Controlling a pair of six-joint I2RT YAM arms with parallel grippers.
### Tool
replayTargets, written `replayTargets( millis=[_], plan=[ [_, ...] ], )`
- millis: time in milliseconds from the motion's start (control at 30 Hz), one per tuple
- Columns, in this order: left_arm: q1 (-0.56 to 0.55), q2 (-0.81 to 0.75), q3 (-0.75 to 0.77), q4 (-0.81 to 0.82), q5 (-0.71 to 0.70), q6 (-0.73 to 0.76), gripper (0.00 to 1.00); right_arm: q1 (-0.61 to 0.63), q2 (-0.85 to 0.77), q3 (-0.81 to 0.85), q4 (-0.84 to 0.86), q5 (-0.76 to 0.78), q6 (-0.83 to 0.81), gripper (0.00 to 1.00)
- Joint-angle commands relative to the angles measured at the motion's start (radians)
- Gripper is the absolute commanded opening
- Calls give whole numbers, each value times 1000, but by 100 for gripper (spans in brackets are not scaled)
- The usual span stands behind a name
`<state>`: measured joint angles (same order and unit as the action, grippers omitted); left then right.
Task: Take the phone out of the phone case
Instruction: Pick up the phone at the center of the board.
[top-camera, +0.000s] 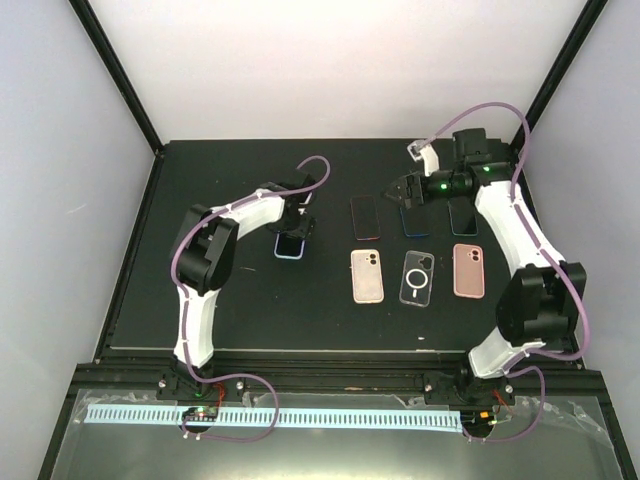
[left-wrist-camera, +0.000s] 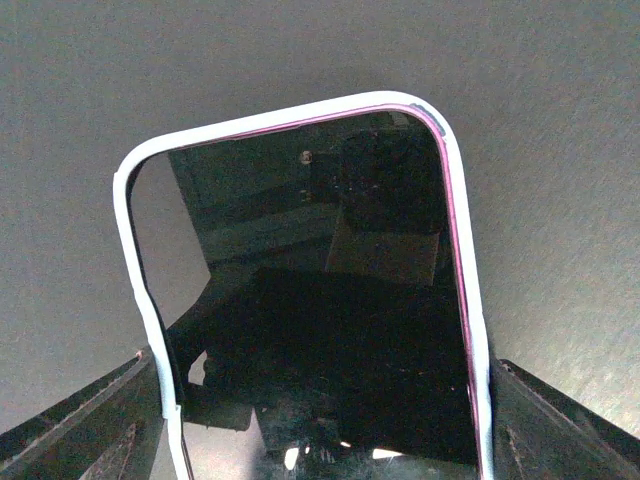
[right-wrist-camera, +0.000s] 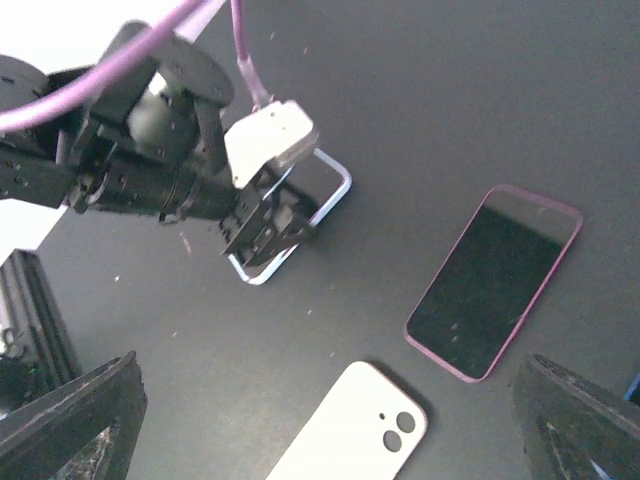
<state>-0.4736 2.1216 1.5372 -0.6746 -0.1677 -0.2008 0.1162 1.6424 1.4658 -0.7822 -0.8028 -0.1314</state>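
The phone (left-wrist-camera: 330, 330) lies screen up in a pale blue phone case (left-wrist-camera: 128, 215) at the table's left middle, and shows again in the top view as the phone (top-camera: 290, 243). My left gripper (top-camera: 297, 222) is down over it. Its two fingertips (left-wrist-camera: 150, 365) touch the case's long sides, one on each side, so it is shut on the cased phone. From the right wrist view that hold appears around the case (right-wrist-camera: 335, 175). My right gripper (top-camera: 403, 190) hovers open above the back row of phones with nothing between its fingers (right-wrist-camera: 70, 420).
Three bare phones lie in a row: pink-edged (top-camera: 365, 216), blue-edged (top-camera: 415, 220) and dark (top-camera: 463, 215). In front of them lie a cream case (top-camera: 367, 275), a clear case (top-camera: 417, 277) and a pink case (top-camera: 468, 270). White walls enclose the black table.
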Motion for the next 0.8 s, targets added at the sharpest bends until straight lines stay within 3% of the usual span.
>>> replayTargets(
  millis=[0, 167, 233, 500, 767],
  plan=[
    [15, -42, -59, -128, 15, 15, 84, -6, -89, 1, 130, 104, 13, 100],
    [15, -21, -81, -124, -18, -21, 95, -6, -150, 4, 239, 217, 83, 100],
    [17, -9, -84, -118, -15, -33, 96, -7, -162, 15, 243, 193, 105, 100],
    [24, -16, -82, -100, -15, -59, 76, -8, -160, 46, 225, 36, 157, 100],
    [30, -215, -144, 23, -7, -74, 65, -6, -110, 3, 289, 7, 365, 100]
  ],
)
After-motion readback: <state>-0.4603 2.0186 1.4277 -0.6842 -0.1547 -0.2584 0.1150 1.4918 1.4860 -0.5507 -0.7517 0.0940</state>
